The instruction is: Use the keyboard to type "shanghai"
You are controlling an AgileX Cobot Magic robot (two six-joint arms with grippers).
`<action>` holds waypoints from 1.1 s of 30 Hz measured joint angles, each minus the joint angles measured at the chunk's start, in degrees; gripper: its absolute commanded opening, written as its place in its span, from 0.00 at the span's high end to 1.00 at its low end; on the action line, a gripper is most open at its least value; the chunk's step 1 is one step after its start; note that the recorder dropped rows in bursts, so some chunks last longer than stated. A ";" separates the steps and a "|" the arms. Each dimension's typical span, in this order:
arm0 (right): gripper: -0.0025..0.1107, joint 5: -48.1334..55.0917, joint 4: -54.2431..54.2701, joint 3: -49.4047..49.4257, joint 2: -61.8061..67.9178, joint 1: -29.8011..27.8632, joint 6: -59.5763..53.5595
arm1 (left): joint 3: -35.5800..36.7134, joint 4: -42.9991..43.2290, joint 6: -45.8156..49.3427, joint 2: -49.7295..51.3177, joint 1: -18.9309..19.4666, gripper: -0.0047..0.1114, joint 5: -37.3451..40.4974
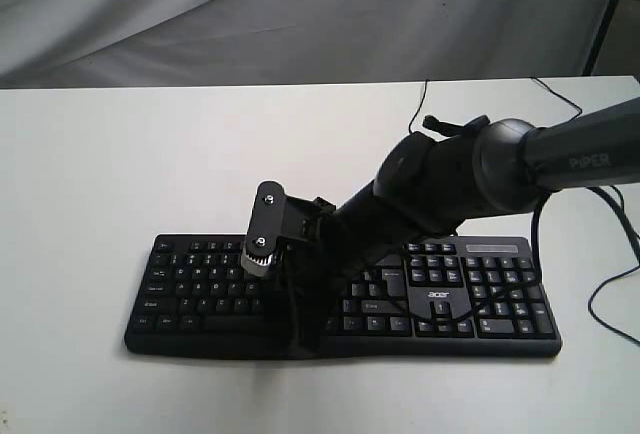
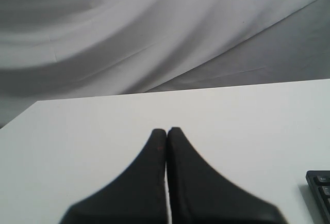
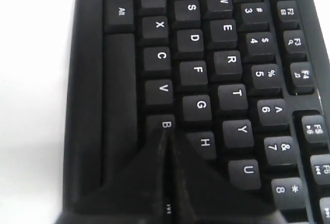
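Note:
The black keyboard (image 1: 480, 294) with the white "acer" logo lies flat on the white table (image 1: 90, 204), near its front. My right arm reaches across it from the right. The right gripper (image 1: 302, 339) points down over the middle letter keys. In the right wrist view the right gripper (image 3: 167, 132) is shut with nothing in it. Its tip sits low at the gap between the B key (image 3: 165, 125) and the H key (image 3: 204, 142). My left gripper (image 2: 166, 131) is shut and empty, above bare table. Only a keyboard corner (image 2: 320, 188) shows in its view.
Thin black cables (image 1: 612, 289) trail over the table at the right, behind and beside the keyboard. A grey cloth backdrop (image 1: 300, 14) hangs behind the table. A dark stand leg (image 1: 605, 14) is at the far right corner.

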 measured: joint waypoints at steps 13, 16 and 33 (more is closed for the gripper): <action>0.98 -0.35 -0.59 0.00 -2.93 0.00 0.00 | 0.00 0.00 0.00 0.00 0.00 0.95 0.00; 0.98 -0.35 -0.59 0.00 -3.06 0.00 0.11 | 0.00 0.00 0.00 0.00 0.00 0.95 0.00; 0.98 -2.88 1.98 -1.12 -2.85 1.09 0.78 | 0.00 0.00 0.00 0.00 0.00 0.95 0.00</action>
